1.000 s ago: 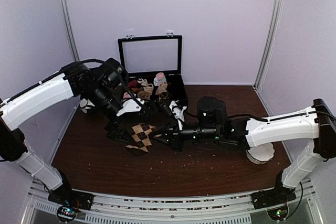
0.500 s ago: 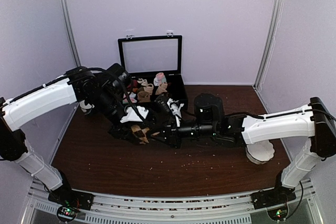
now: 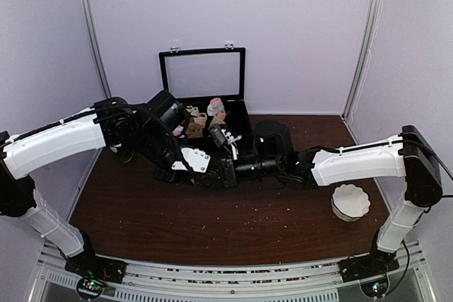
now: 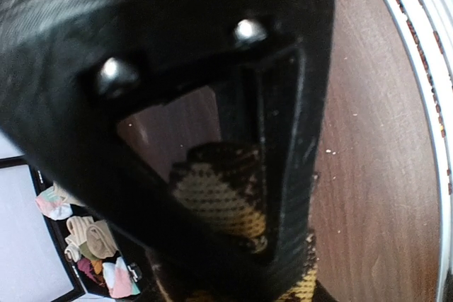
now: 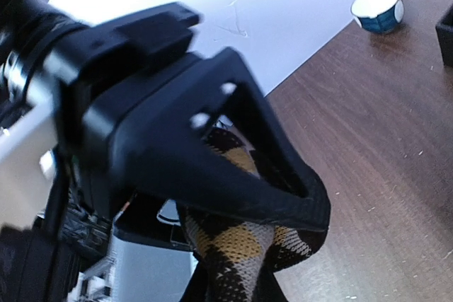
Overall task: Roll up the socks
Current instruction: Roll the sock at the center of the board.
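Jaws of the right gripper (image 3: 210, 173) are pinched tight on the socks (image 5: 237, 242), with argyle fabric bulging out beneath. The left gripper (image 3: 187, 172) stands part open with patterned cloth between its fingers (image 4: 279, 175); I cannot tell whether it grips. Both meet above the table (image 3: 212, 224), the open black case (image 3: 241, 114) at 12 o'clock, the white bowl (image 3: 351, 201) at 4 o'clock.

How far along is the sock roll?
Done: the socks are bunched up between both arms. In hand: the right fingers are shut on them; the left fingers straddle the fabric, grip unclear. Left: no finished roll shows, and nothing is set down.
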